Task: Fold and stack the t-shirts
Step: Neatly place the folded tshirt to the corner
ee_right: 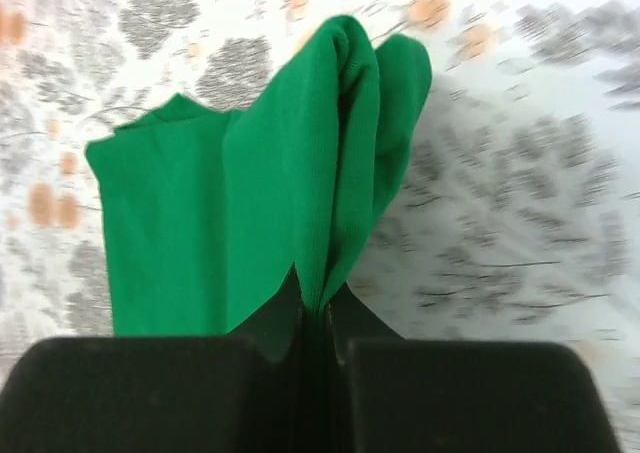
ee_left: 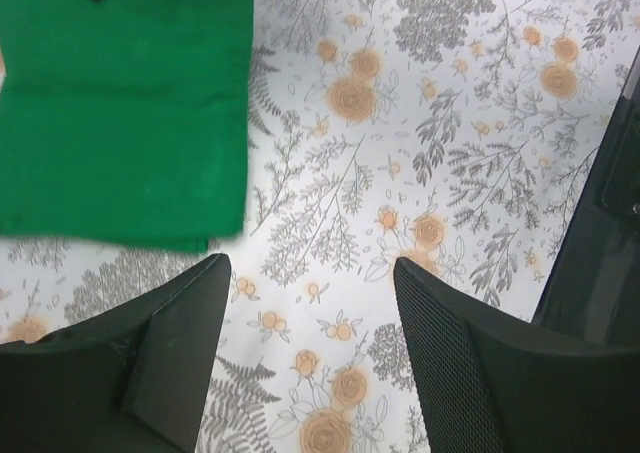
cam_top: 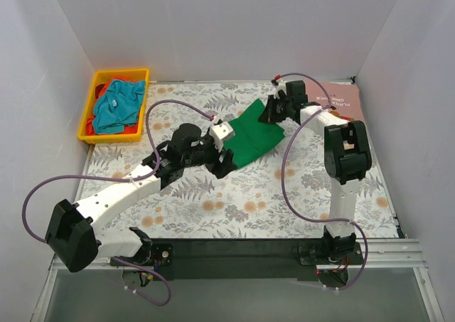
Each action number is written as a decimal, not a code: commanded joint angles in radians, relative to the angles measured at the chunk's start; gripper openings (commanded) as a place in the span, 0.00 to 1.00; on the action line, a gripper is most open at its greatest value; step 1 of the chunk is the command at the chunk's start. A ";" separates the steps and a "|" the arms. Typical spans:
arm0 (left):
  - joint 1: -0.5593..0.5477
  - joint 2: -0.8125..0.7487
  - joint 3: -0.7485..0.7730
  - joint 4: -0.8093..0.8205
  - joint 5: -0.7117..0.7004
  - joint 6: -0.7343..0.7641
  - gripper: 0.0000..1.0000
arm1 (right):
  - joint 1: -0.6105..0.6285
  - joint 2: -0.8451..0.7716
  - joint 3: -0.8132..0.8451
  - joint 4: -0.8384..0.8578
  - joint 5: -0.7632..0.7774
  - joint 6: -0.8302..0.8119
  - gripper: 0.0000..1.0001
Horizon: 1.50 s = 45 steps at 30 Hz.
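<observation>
Shirts, four: green (cam_top: 250, 133); teal (cam_top: 117, 103); red (cam_top: 128, 129); pink (cam_top: 341, 102)

Bright, even light; green t-shirt (ee_right: 230, 203) sharp, table cover (ee_right: 520, 203) behind it blurred.

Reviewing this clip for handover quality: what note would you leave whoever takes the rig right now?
Left gripper: open, empty, beside the green t-shirt.
Right gripper: shut on the green t-shirt's far edge.
Teal t-shirt and red t-shirt in the yellow bin; pink t-shirt flat, far right.
Done: green looks folded. To do: lay it on the pink one, fold the binned ones, stack.
</observation>
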 commanded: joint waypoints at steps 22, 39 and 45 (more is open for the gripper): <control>0.050 -0.080 -0.147 -0.075 -0.034 -0.023 0.68 | -0.181 0.061 0.688 -0.418 0.191 -0.556 0.01; 0.050 -0.068 -0.157 -0.064 -0.040 -0.029 0.69 | -0.228 0.009 0.781 -0.415 0.191 -0.505 0.01; 0.050 -0.060 -0.156 -0.060 -0.039 -0.032 0.69 | -0.246 0.000 0.797 -0.415 0.184 -0.511 0.01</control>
